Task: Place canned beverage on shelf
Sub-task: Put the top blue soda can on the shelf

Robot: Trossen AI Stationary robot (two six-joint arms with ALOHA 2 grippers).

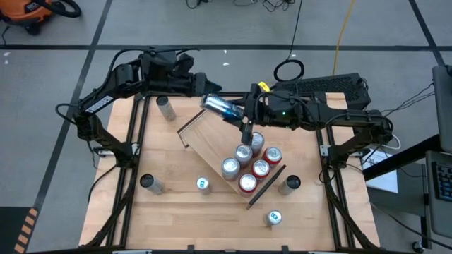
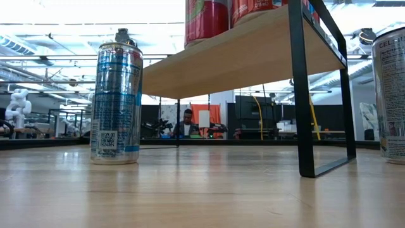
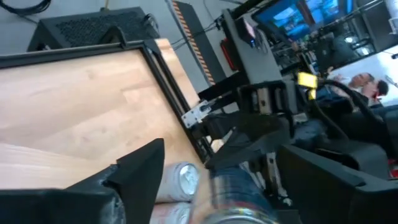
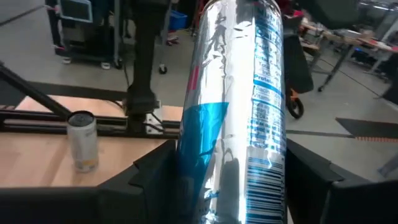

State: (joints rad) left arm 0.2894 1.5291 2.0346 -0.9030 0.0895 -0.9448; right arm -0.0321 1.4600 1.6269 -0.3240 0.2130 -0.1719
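Observation:
A silver and blue can (image 1: 222,107) hangs roughly level in the air over the far part of the shelf (image 1: 212,137), a light-wood board with a black rail at each short end. My right gripper (image 1: 245,116) is shut on the can's right end. My left gripper (image 1: 209,96) stands open around its left end; in the left wrist view the can (image 3: 239,196) shows low between the spread fingers. Several cans (image 1: 247,168) stand upright on the near half of the shelf. Seen from table height, the shelf (image 2: 253,54) shows from below. My right gripper pinches the can's round side (image 4: 189,165) between its two fingers, near the end that faces the right arm. The fingers come almost level from the table's right and lie along the can. The can is lifted clear above the shelf, lying on its side. My left gripper: whether its fingers (image 3: 140,177) touch the can, I cannot tell.
Loose cans stand upright on the tabletop: one at the far left (image 1: 166,107), two near the left front (image 1: 150,183) (image 1: 203,185), two at the right front (image 1: 289,183) (image 1: 273,217). A black frame (image 1: 134,141) borders the table. A person sits far behind the table (image 2: 187,123).

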